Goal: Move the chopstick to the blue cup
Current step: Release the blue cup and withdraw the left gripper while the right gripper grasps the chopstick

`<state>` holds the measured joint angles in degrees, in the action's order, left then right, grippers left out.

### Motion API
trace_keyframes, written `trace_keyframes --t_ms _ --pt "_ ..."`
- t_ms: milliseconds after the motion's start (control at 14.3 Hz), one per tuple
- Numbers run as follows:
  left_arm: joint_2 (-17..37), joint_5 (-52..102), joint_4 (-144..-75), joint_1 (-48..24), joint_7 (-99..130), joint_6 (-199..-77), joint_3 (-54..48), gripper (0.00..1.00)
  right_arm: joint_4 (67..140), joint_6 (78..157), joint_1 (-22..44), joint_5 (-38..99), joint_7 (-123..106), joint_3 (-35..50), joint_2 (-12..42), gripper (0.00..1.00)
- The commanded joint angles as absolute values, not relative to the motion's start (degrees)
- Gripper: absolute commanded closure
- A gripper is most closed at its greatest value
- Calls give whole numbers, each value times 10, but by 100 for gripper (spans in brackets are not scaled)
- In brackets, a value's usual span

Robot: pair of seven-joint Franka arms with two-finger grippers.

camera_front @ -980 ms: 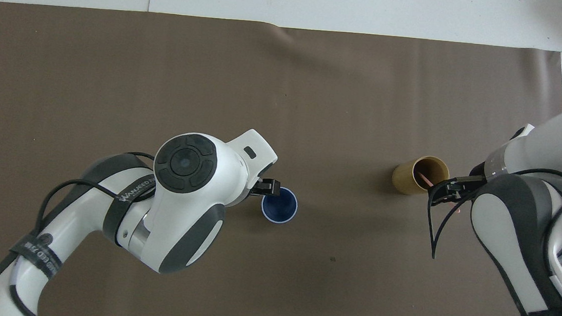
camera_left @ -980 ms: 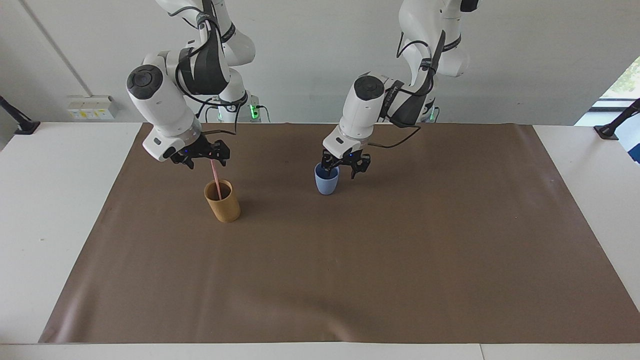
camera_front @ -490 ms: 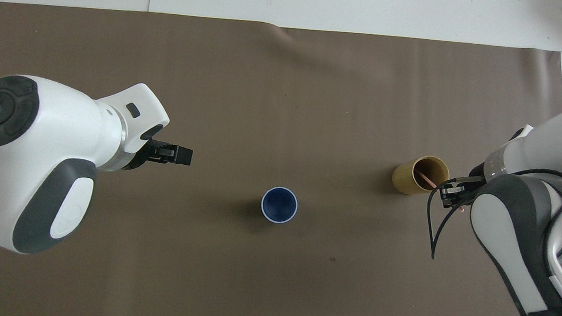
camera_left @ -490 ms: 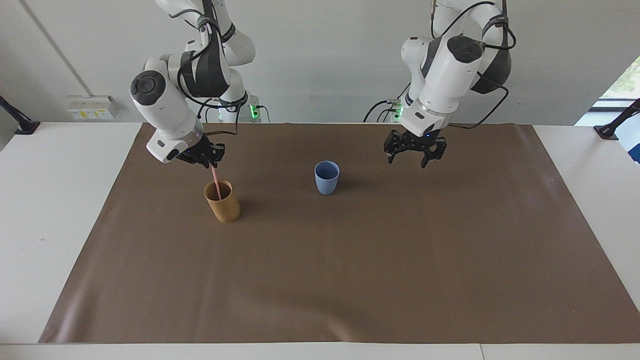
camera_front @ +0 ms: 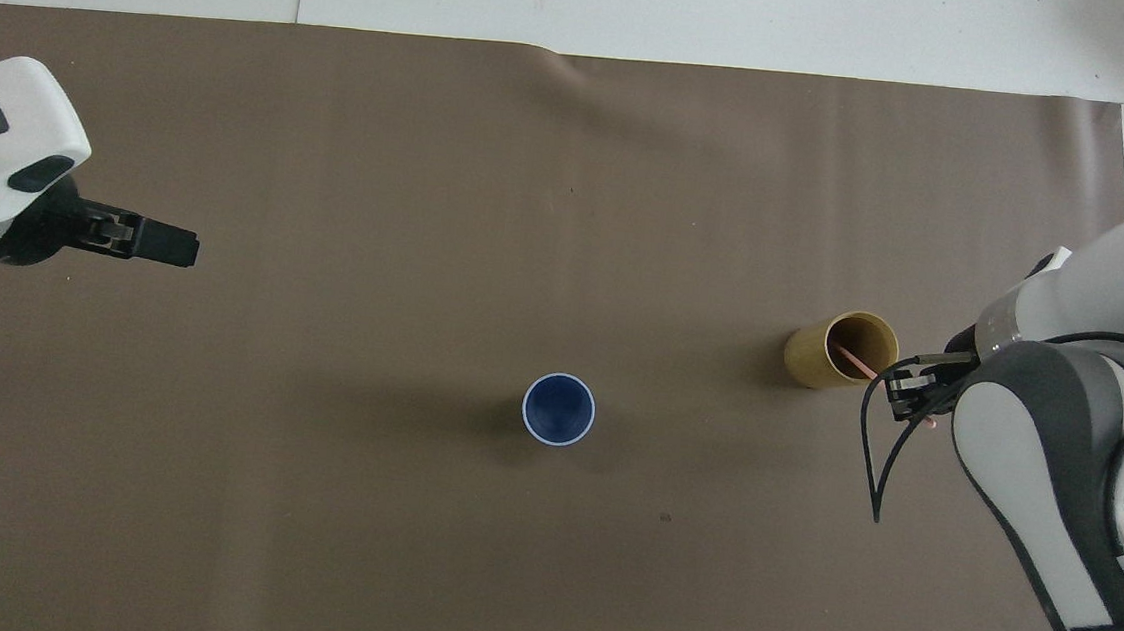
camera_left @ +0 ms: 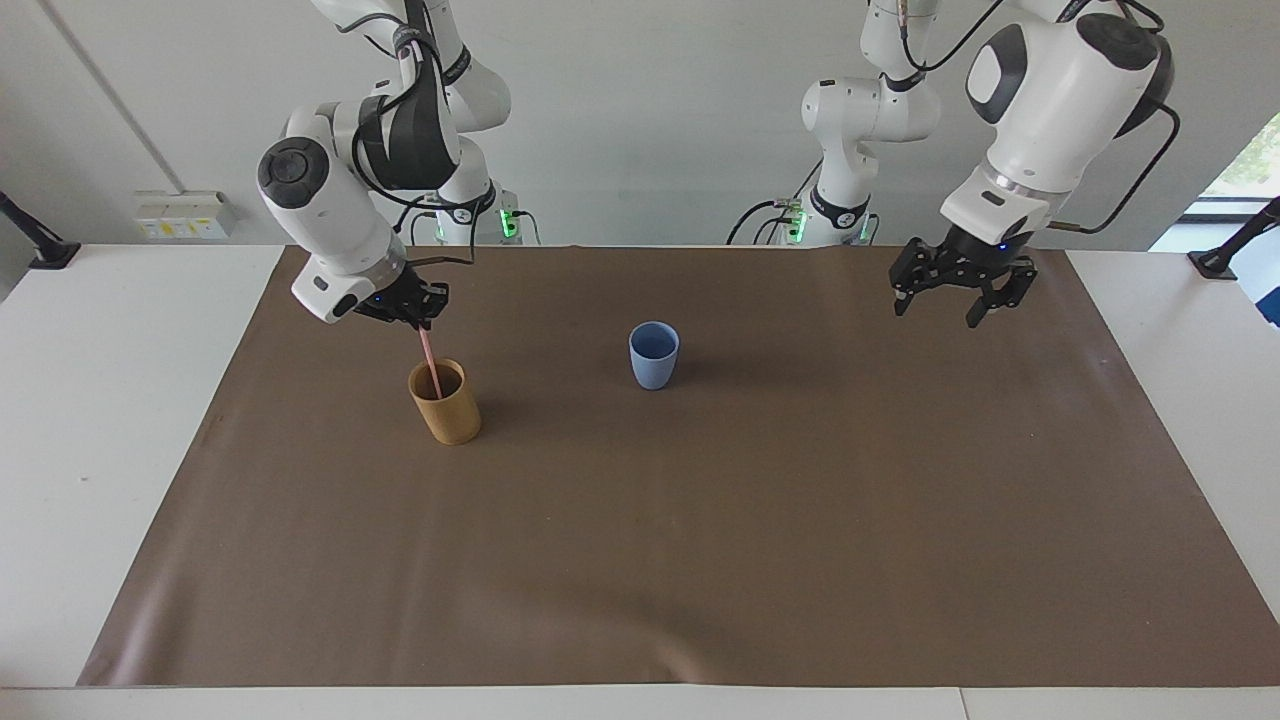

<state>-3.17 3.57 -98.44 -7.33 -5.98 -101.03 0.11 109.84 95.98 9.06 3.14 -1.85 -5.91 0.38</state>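
Note:
The pale-pink chopstick (camera_left: 432,362) stands tilted in the tan cup (camera_left: 445,403), toward the right arm's end of the table. My right gripper (camera_left: 421,320) is just over that cup and shut on the chopstick's upper end. In the overhead view the chopstick (camera_front: 853,359) leans from the tan cup (camera_front: 840,350) toward the right gripper (camera_front: 905,394). The blue cup (camera_left: 654,355) stands upright and empty at mid-table, also seen as the blue cup (camera_front: 559,410). My left gripper (camera_left: 945,306) hangs open and empty over the mat near the left arm's end, well away from both cups; the left gripper (camera_front: 176,248) shows edge-on from above.
A brown mat (camera_left: 700,560) covers most of the white table (camera_left: 90,450). The two cups are the only things standing on it. A dark speck (camera_front: 666,516) marks the mat nearer to the robots than the blue cup.
My right gripper has shut on the chopstick's top. The left arm has lifted off the blue cup and swung out toward its own end of the table.

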Motion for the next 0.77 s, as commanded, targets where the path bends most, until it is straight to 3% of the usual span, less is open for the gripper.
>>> trace_keyframes --t_ms 0,140,350,700 --pt "-19 -1 -905 -50 -86 -934 -7 0 1048 904 87 41 -27 -59 -1 100" --pt "-8 -3 -865 -47 -87 -893 -6 0 1007 857 88 42 -16 -57 -5 100" --pt "-9 -1 -861 -47 -83 -881 -6 0 941 781 88 43 32 -48 -4 100" --pt "-12 -3 -860 -46 -76 -862 -6 0 922 797 97 158 280 24 1 100"
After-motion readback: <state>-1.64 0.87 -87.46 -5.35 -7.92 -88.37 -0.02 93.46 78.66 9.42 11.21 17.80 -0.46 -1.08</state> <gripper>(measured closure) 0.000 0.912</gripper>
